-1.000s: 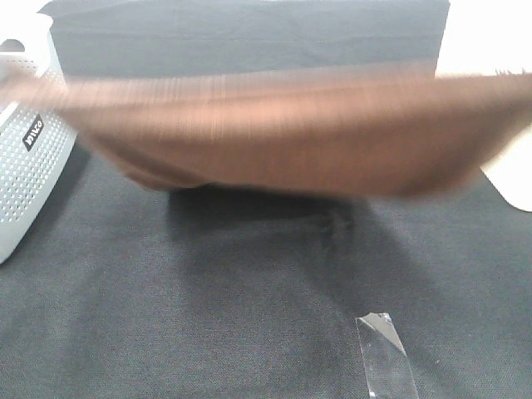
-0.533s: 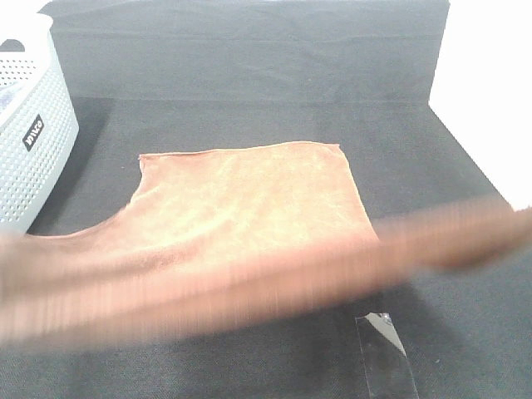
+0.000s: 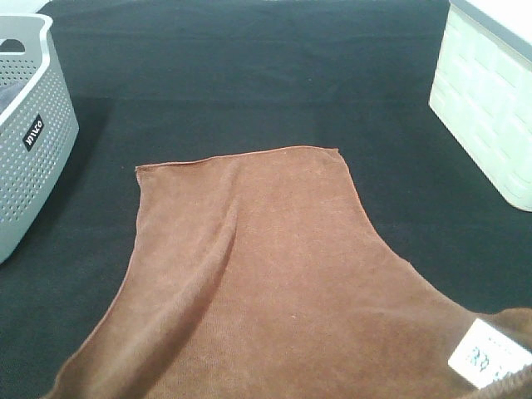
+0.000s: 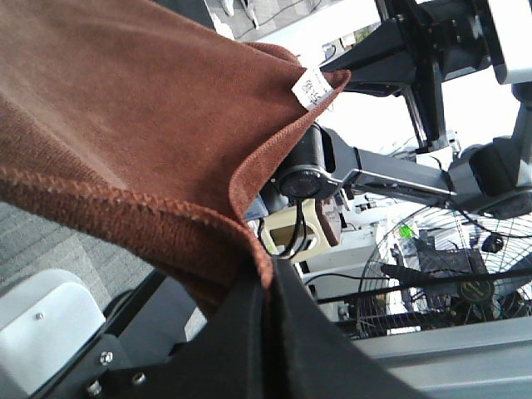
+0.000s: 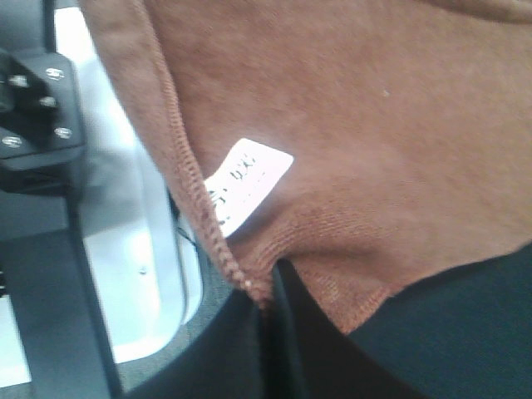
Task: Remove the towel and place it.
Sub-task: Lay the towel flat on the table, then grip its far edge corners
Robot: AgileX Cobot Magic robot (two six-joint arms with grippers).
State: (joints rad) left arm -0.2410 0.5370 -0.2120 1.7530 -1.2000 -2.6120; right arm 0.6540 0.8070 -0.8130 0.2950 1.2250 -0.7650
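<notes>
- Ahead-left of our left gripper (image 4: 264, 287) we meet the grey basket (image 3: 33, 141).
- Ahead-right of our right gripper (image 5: 270, 303) stands the white basket (image 3: 490, 100).
- Straight ahead, the tablecloth (image 3: 249, 75) lies open beyond the towel (image 3: 266, 274).

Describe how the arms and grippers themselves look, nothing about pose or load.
The left gripper and the right gripper have plain matte black fingers, no markings visible. The left wrist view also shows the right arm: dark tubular links, a round joint cap, and a cream block with a looped black cable. The towel hides the rest.
</notes>
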